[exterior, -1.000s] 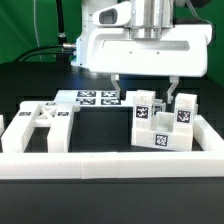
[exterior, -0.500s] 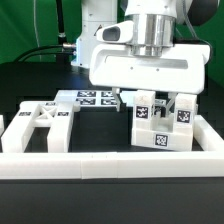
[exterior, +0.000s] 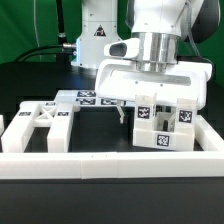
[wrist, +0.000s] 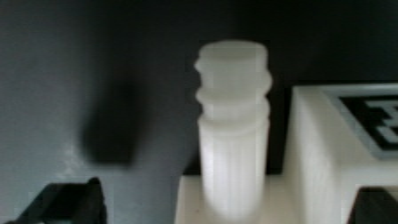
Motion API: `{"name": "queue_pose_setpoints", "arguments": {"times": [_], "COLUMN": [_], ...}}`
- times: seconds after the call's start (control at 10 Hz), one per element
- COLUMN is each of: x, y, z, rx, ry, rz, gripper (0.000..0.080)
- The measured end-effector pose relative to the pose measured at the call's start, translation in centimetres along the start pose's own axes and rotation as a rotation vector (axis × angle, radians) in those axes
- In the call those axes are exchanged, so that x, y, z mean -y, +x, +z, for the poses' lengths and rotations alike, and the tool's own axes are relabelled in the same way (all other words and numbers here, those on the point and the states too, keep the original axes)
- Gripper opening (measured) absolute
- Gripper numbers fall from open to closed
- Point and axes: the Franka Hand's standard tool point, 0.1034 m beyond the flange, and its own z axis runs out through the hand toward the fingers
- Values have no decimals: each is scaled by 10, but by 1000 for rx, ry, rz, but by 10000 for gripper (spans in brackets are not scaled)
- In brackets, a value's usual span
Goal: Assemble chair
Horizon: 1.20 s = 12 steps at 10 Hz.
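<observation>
- A long low border rail (exterior: 110, 163) lies across the near edge of the black table (exterior: 100, 205).
- Behind it on the left, a cross-braced chair side (exterior: 38, 122) lies flat, with bare table between it and the right-hand part.
- On the right stands a blocky chair part (exterior: 160, 128) bearing black-and-white square tags, patterns only.
- The gripper (exterior: 152, 110) hangs low over that part, fingers apart. In the wrist view a ridged white post (wrist: 231, 130) rises between them, untouched.
- Farther back lies the marker board (exterior: 92, 97); a small label on the arm is too small to read.
</observation>
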Motion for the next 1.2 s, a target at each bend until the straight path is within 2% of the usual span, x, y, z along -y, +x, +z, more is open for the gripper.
{"name": "queue_pose_setpoints", "arguments": {"times": [0.2, 0.3, 0.4, 0.7, 0.8, 0.9, 1.0, 1.2], "x": [-2, -4, -5, -8, -9, -12, -17, -27], "y": [-8, -13, -16, -11, 14, 24, 26, 59], "z": [-1, -3, -4, -6, -10, -23, -32, -46], "rx": [-11, -11, -8, 18, 40, 29, 59, 102], "ry": [-1, -1, -1, -4, 0, 13, 17, 29], "rz": [-7, -9, -9, -24, -21, -36, -37, -45], "gripper": [401, 401, 284, 284, 251, 251, 251, 251]}}
